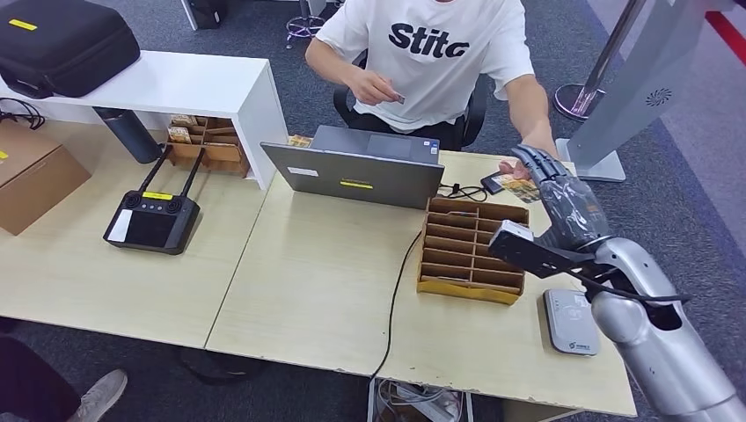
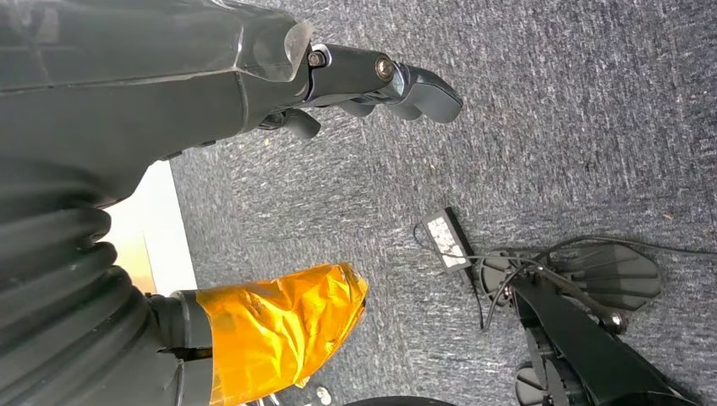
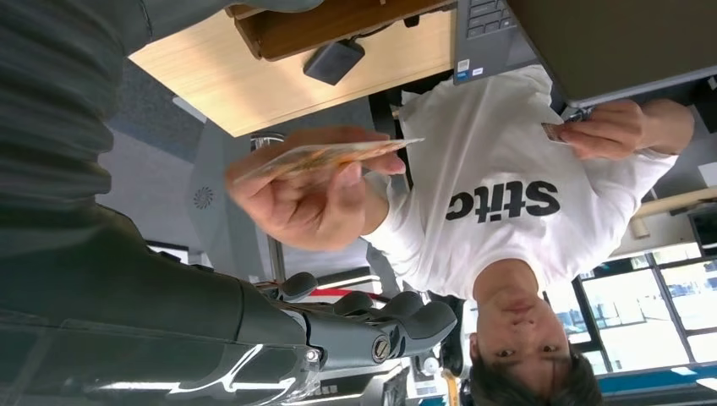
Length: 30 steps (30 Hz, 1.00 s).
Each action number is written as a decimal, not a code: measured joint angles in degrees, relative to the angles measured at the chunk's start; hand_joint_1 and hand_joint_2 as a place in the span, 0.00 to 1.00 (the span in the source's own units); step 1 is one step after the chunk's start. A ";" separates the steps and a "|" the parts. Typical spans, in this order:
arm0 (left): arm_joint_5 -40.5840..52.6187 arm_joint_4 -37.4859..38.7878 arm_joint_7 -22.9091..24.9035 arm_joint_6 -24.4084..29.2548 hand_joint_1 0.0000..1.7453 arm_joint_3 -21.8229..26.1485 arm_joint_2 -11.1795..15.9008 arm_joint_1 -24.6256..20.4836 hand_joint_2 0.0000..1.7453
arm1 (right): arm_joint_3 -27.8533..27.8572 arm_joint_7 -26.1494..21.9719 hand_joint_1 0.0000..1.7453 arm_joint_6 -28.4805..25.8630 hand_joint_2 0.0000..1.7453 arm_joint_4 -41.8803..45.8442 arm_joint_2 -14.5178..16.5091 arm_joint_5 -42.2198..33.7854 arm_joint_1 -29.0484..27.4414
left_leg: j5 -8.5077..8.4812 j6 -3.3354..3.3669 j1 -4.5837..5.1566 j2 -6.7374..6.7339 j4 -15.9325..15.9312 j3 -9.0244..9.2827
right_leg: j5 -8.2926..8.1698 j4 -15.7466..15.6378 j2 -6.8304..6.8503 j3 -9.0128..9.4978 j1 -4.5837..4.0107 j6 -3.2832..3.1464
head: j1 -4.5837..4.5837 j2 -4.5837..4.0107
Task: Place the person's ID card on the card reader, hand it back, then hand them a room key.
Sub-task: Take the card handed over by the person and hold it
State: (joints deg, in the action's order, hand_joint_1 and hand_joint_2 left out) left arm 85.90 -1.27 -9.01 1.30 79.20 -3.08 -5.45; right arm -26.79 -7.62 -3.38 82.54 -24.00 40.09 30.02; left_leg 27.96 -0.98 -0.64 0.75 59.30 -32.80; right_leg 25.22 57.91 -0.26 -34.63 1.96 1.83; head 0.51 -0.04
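At the desk's far right edge, the right hand (image 1: pixel 552 189) reaches out empty, fingers apart, to receive the ID card (image 3: pixel 325 153). The person's hand (image 3: pixel 306 190) holds it flat, offered just beside those fingers. The left hand (image 2: pixel 372 80) hangs toward the floor, holding nothing.

Card (image 1: pixel 519 187) partly hidden behind right hand (image 1: pixel 563 204)

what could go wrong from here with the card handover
The right robot hand is open beside the person's hand, which holds the card by its edge; a poorly timed close might miss it or nip the fingers. If the card drops, it could fall off the table edge near the card reader, or into the wooden organizer.
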 joint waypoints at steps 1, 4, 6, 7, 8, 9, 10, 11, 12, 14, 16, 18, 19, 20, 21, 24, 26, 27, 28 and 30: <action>0.00 0.00 0.00 -0.05 0.00 -0.13 -0.01 0.00 1.00 | -0.22 -0.07 0.00 -0.09 1.00 -0.17 0.00 0.22 0.00 | 0.00 0.00 0.00 0.00 0.00 0.00 | 0.00 0.00 0.00 0.00 0.00 0.00 | 0.01 0.00; 0.00 0.00 0.00 -0.14 0.00 -0.42 -0.02 0.00 1.00 | -0.88 -0.22 0.00 -0.49 1.00 -0.63 0.00 0.80 0.00 | 0.00 0.00 0.00 0.00 0.00 0.00 | 0.00 0.00 0.00 0.00 0.00 0.00 | 0.01 0.00; 0.00 0.00 0.00 -0.18 0.00 -0.51 -0.02 0.02 1.00 | -1.17 -0.31 0.00 -0.86 1.00 -0.86 0.00 0.98 -0.01 | 0.00 0.00 0.00 0.00 0.00 0.00 | 0.00 0.00 0.00 0.00 0.00 0.00 | 0.01 0.00; 0.00 0.00 0.00 -0.21 0.00 -0.54 -0.02 0.03 1.00 | -1.24 -0.36 0.00 -1.09 1.00 -0.93 0.00 1.02 -0.02 | 0.00 0.00 0.00 0.00 0.00 0.00 | 0.00 0.00 0.00 0.00 0.00 0.00 | 0.01 0.00; 0.00 0.00 0.00 -0.24 0.00 -0.55 -0.02 0.04 1.00 | -1.25 -0.42 0.00 -1.31 1.00 -0.97 0.00 1.04 -0.02 | 0.00 0.00 0.00 0.00 0.00 0.00 | 0.00 0.00 0.00 0.00 0.00 0.00 | 0.01 0.00; 0.00 0.00 0.00 -0.26 0.00 -0.55 -0.02 0.05 1.00 | -1.25 -0.50 0.00 -1.52 1.00 -0.99 0.00 1.05 -0.04 | 0.00 0.00 0.00 0.00 0.00 0.00 | 0.00 0.00 0.00 0.00 0.00 0.00 | 0.01 0.00; 0.00 0.00 0.00 -0.28 0.00 -0.56 -0.02 0.05 1.00 | -1.25 -0.61 0.00 -1.71 1.00 -0.99 0.00 1.06 -0.05 | 0.00 0.00 0.00 0.00 0.00 0.00 | 0.00 0.00 0.00 -0.01 0.00 0.00 | 0.01 0.00; 0.00 0.00 0.00 -0.28 0.00 -0.56 -0.02 0.05 1.00 | -1.25 -0.70 0.00 -1.83 1.00 -0.99 0.00 1.07 -0.06 | 0.00 0.00 0.00 0.00 0.00 0.00 | 0.00 0.00 0.00 -0.01 0.00 0.00 | 0.01 0.00; 0.00 0.00 0.00 -0.29 0.00 -0.57 -0.02 0.05 1.00 | -1.25 -0.77 0.00 -1.90 1.00 -0.99 0.00 1.07 -0.07 | 0.00 0.00 0.00 0.00 0.00 0.00 | 0.00 0.00 0.00 -0.01 0.00 0.00 | 0.01 0.00; 0.00 0.00 0.00 -0.33 0.00 -0.58 -0.02 0.05 1.00 | -1.25 -0.81 0.00 -2.26 1.00 -0.99 0.00 1.41 -0.10 | 0.00 0.00 0.00 0.00 0.00 0.00 | 0.00 0.00 0.00 -0.01 0.00 0.00 | 0.01 0.00; 0.00 0.00 0.00 -0.40 0.00 -0.60 -0.02 0.05 1.00 | -1.25 -0.76 0.00 -3.53 1.00 -0.99 0.01 2.57 -0.17 | 0.00 0.00 0.00 0.00 0.00 0.00 | 0.00 0.00 0.00 -0.01 0.00 0.00 | 0.01 0.00; 0.00 0.00 0.00 -0.44 0.00 -0.63 -0.02 0.05 1.00 | -1.25 -0.41 0.22 -5.63 1.00 -1.04 0.08 4.53 -0.29 | 0.00 0.00 0.00 0.00 0.00 0.00 | 0.00 0.00 0.00 -0.01 0.00 0.00 | 0.01 0.00; 0.00 0.00 0.00 -0.45 0.00 -0.67 -0.02 0.05 1.00 | -1.25 -0.10 0.42 -6.89 1.00 -1.12 0.17 5.88 -0.37 | 0.00 0.00 0.00 0.00 0.00 0.00 | 0.00 0.00 0.00 -0.01 0.00 0.00 | 0.01 0.00; 0.00 0.00 0.00 -0.45 0.00 -0.72 -0.02 0.05 1.00 | -1.25 0.31 0.61 -8.14 1.00 -1.26 0.31 7.36 -0.45 | 0.00 0.00 0.00 0.00 0.00 0.00 | 0.00 0.00 0.00 -0.01 0.00 0.00 | 0.01 0.00; 0.00 0.00 0.00 -0.45 0.00 -0.78 -0.02 0.05 1.00 | -1.25 0.76 0.78 -9.41 1.00 -1.46 0.50 8.90 -0.52 | 0.00 0.00 0.00 -0.01 0.00 0.00 | 0.00 0.00 -0.01 -0.01 0.00 0.00 | 0.01 0.00; 0.01 0.00 0.00 -0.44 0.00 -1.02 -0.02 0.04 1.00 | -1.25 1.89 0.94 -11.96 1.00 -2.32 1.25 12.05 -0.61 | 0.00 0.00 0.00 -0.01 0.00 0.00 | 0.00 0.00 -0.01 -0.01 0.00 0.00 | 0.01 0.00; 0.01 0.00 0.01 -0.43 0.00 -1.13 -0.02 0.04 1.00 | -1.25 2.14 1.00 -12.49 1.00 -2.94 1.70 12.65 -0.62 | 0.00 0.00 0.00 -0.01 0.00 0.00 | 0.00 0.00 -0.01 -0.02 0.00 0.00 | 0.01 0.00; 0.00 0.00 0.02 -0.42 0.00 -1.19 -0.02 0.04 1.00 | -1.23 2.16 1.00 -12.68 1.00 -3.25 1.92 12.75 -0.62 | 0.00 0.00 0.00 -0.01 0.00 0.00 | 0.00 0.00 -0.01 -0.02 0.00 0.00 | 0.01 0.00; 0.00 0.00 0.02 -0.40 0.00 -1.24 -0.02 0.04 1.00 | -1.21 2.16 1.00 -12.93 1.00 -3.55 2.13 12.85 -0.62 | 0.00 0.00 0.00 -0.01 0.00 -0.01 | 0.00 0.00 -0.01 -0.02 0.00 0.00 | 0.01 0.00; 0.00 0.00 0.02 -0.36 0.00 -1.33 -0.02 0.04 1.00 | -1.14 2.10 1.00 -13.62 1.00 -4.09 2.53 13.12 -0.68 | 0.00 0.00 0.00 -0.01 0.00 0.00 | 0.00 0.00 -0.01 -0.02 0.00 0.00 | 0.01 0.00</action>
State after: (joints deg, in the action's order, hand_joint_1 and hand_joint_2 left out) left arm 85.90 -1.27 -8.98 0.94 77.87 -3.10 -5.41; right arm -27.93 -5.52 -17.00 78.46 -21.47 53.21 29.34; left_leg 27.96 -0.98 -0.64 0.74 59.29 -32.80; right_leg 25.22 57.91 -0.27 -34.65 1.96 1.83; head 0.52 -0.04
